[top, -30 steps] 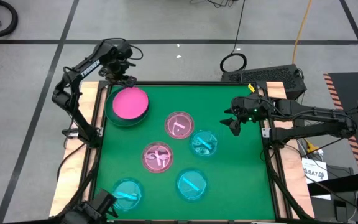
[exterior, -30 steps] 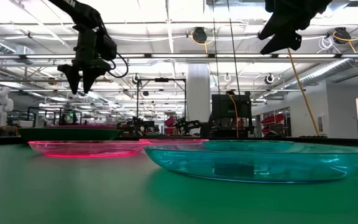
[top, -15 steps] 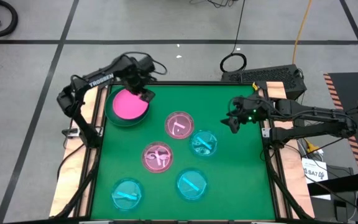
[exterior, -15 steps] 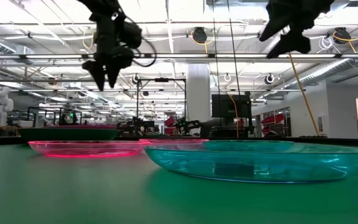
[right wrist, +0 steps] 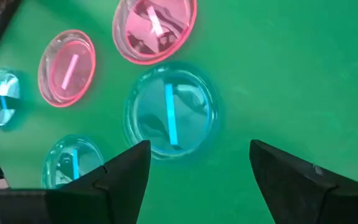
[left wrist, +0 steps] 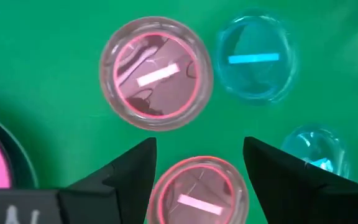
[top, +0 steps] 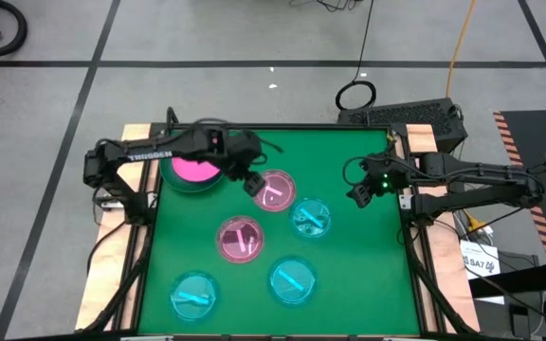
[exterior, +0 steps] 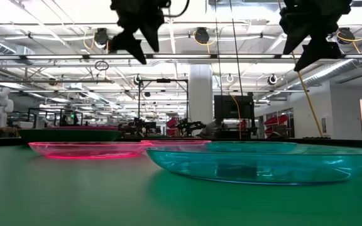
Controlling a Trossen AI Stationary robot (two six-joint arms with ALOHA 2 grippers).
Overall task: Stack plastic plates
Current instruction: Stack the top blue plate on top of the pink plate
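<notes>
An opaque magenta plate (top: 195,167) lies in a dark green plate (top: 171,178) at the far left of the mat. Two translucent pink plates (top: 273,190) (top: 241,239) and three cyan plates (top: 311,217) (top: 293,281) (top: 194,294) lie singly on the mat. My left gripper (top: 253,184) hangs open high above the mat, between the magenta plate and the far pink plate (left wrist: 156,73). The near pink plate (left wrist: 197,190) shows below its fingertips (left wrist: 199,143). My right gripper (top: 357,194) (right wrist: 200,144) hangs open near the right edge, high above the mat, looking down on a cyan plate (right wrist: 169,112).
The green mat (top: 368,265) is bounded by a black frame with wooden boards (top: 136,142) along both sides. In the low view a cyan plate (exterior: 263,160) fills the foreground, with a pink one (exterior: 87,149) behind it. Both grippers (exterior: 132,50) (exterior: 310,56) hang well above the plates.
My left gripper has swept from beyond the table's far left corner toward the right and slightly nearer, passing over the magenta plate to the far pink plate, rolling as it went and staying open. My right gripper has kept its place but rolled about its own axis. No plate moved.
</notes>
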